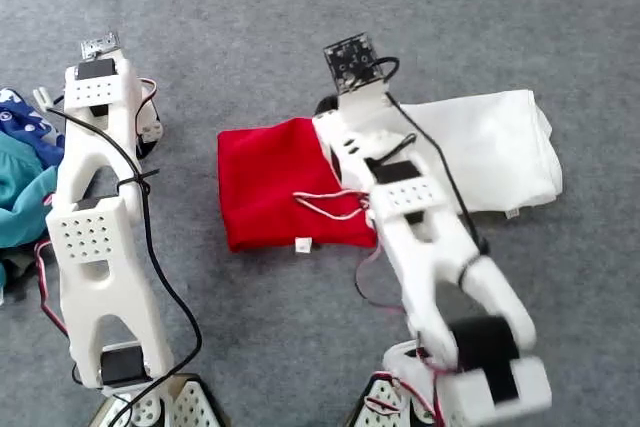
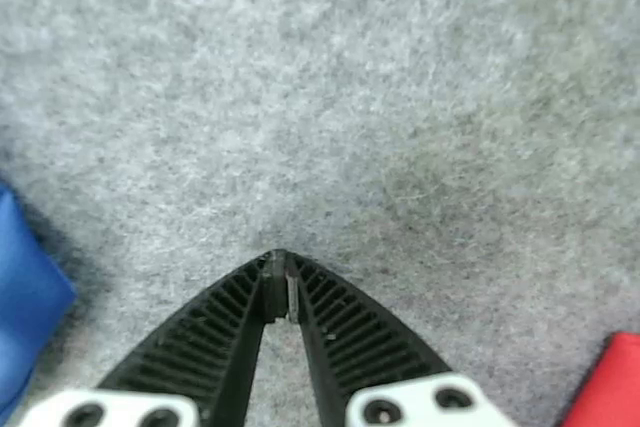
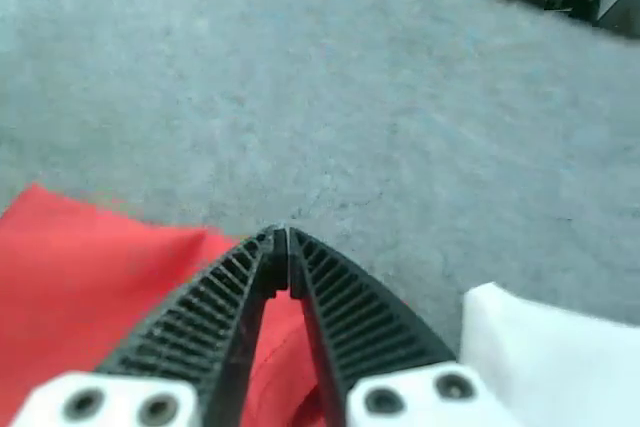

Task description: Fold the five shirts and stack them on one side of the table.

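The folded red shirt (image 1: 290, 187) lies just under the right gripper (image 3: 281, 242), with the white shirt (image 1: 490, 147) close beside it. That gripper is shut tight and empty, and so is the left gripper (image 2: 281, 265). It is best to open wide first, then pinch all the red layers together.

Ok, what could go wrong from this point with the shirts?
1. The right end effector is shut right at the far edge of the folded red shirt. Pressing or dragging there could rumple the fold.
2. That arm's loose wires hang across the red shirt and might snag it when the arm moves toward the white shirt.
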Robot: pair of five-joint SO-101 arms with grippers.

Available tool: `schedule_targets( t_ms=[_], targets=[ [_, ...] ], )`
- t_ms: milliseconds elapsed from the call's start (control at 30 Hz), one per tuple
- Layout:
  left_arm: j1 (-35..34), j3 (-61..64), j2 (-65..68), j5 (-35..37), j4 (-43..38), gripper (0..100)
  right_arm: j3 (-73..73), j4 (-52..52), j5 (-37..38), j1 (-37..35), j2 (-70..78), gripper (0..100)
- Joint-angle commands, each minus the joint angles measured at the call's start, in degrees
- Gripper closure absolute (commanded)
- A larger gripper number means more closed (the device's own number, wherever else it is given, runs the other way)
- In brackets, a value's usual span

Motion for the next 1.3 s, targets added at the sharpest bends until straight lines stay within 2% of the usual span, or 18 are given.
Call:
schedule_targets(
  t_ms=[0,200,467,533,700,800,1067,1267],
  targets=[
    [1.89,-0.66,-0.09,-0.53,-0.44,97,-8.4,-2.2,-0.7,2.29,8.84,98.4],
    [1.89,-0.57,-0.09,-0.53,-0.26,97,-23.6,5.45,-0.7,10.73,19.74,98.4],
    [1.89,-0.57,-0.09,-0.53,-0.26,97,-31.87,14.07,-0.7,11.52,23.52,98.4],
    [1.89,-0.57,-0.09,-0.53,-0.26,97,-32.48,20.4,-0.35,11.34,20.0,98.4],
    [1.89,-0.48,-0.09,-0.53,-0.26,97,-39.78,45.36,-0.35,6.42,7.96,98.4],
    [1.89,-0.4,-0.09,-0.53,-0.18,97,-47.34,55.3,-0.35,3.87,8.22,98.4],
    [1.89,-0.4,-0.09,-0.53,-0.18,97,-63.08,61.71,-0.62,-2.02,31.25,98.4],
    [1.89,-0.4,-0.09,-0.53,-0.18,97,-83.82,71.03,-0.35,2.11,48.4,98.4]
  ],
)
